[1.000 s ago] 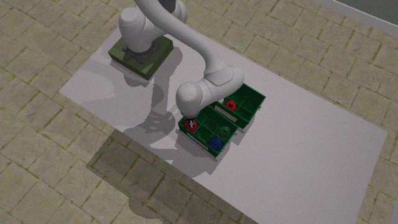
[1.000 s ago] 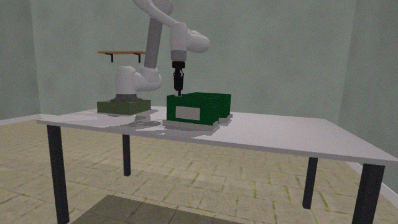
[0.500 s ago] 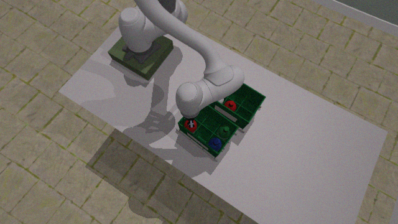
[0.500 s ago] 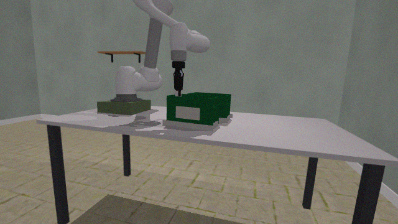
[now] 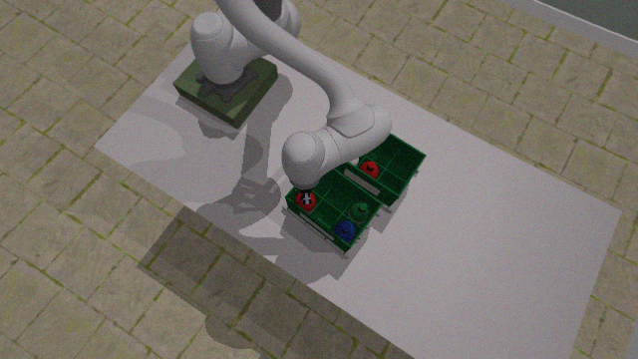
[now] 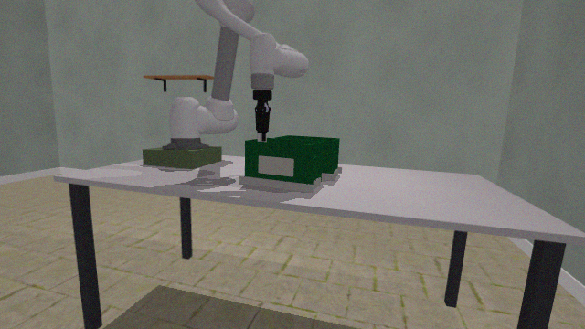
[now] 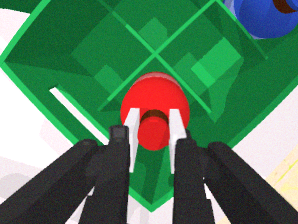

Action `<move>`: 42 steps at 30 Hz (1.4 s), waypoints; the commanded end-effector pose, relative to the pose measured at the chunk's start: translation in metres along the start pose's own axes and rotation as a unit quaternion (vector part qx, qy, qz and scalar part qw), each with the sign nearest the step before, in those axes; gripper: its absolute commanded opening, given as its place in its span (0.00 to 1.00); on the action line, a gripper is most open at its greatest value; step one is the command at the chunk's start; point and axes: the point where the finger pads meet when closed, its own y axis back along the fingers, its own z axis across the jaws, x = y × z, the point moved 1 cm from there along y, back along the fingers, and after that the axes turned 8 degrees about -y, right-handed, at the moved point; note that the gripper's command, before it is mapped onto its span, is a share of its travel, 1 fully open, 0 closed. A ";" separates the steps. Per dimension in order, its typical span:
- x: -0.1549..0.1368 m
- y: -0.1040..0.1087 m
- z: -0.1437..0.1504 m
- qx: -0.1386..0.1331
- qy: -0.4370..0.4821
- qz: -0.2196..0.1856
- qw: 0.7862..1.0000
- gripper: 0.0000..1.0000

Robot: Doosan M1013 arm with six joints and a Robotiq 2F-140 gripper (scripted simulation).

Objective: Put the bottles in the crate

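Observation:
My gripper [image 5: 306, 198] [image 6: 262, 136] [image 7: 154, 123] points down, shut on the neck of a red bottle [image 7: 155, 90] in a corner cell of the near green crate [image 5: 340, 186] [image 6: 306, 166] [image 7: 45, 50]. The bottle stands upright, its body inside the crate. A green bottle [image 5: 359, 211] and a blue bottle [image 5: 345, 230] [image 7: 265, 17] stand at the crate's other end. The far green crate [image 5: 401, 155] [image 6: 331, 157] holds another red bottle [image 5: 369, 170]; the arm hides part of this crate. Both crates look level. The pick list does not show.
The crates stand close side by side on the pale table [image 5: 498, 239] [image 6: 411, 192]. The arm's green base block [image 5: 234, 107] [image 6: 183, 158] is at the left. Thin dividers split the crates into cells. The forearm hangs over the near part of the far crate.

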 end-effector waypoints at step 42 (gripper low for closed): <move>-0.002 0.041 0.000 0.001 0.003 -0.002 1.000 0.00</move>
